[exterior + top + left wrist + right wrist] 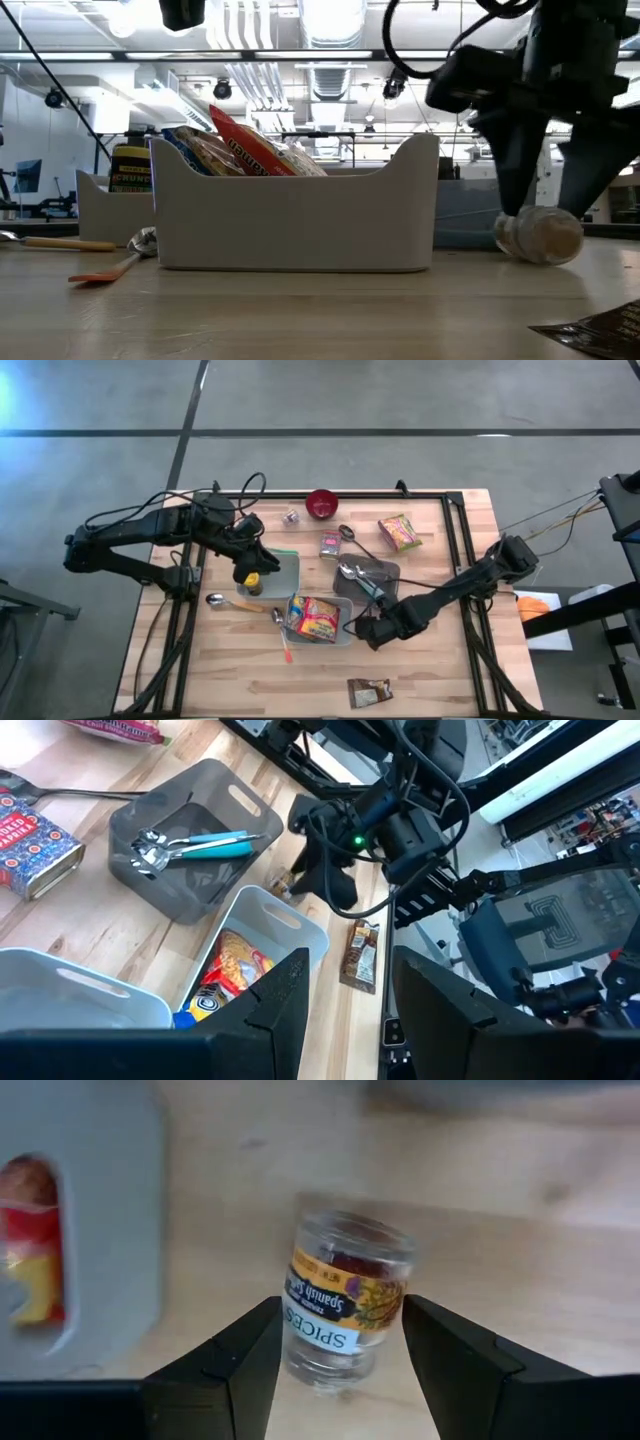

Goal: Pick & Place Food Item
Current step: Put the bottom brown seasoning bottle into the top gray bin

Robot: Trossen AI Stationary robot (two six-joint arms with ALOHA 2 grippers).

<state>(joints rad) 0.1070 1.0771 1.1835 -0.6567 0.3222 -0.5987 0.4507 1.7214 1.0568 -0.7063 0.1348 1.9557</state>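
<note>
A small clear spice jar [345, 1305] with a yellow label lies on its side on the wood table, just right of the white bin [300, 220]. My right gripper [342, 1312] points down over it, open, with one finger on each side of the jar; I see no touch. The low view shows the jar [540, 235] resting on the table under the dark fingers. My left gripper [350, 960] hangs open and empty above the pale bin at the left [285, 565]. In that bin stands a yellow jar [252, 581].
The white bin holds noodle packets [313, 616]. A grey tray [385, 568] with a utensil lies behind my right gripper. A red bowl [321, 504], a tin [330, 545], a snack bag [399, 532], spoons [218, 600] and a brown packet [368, 693] lie around.
</note>
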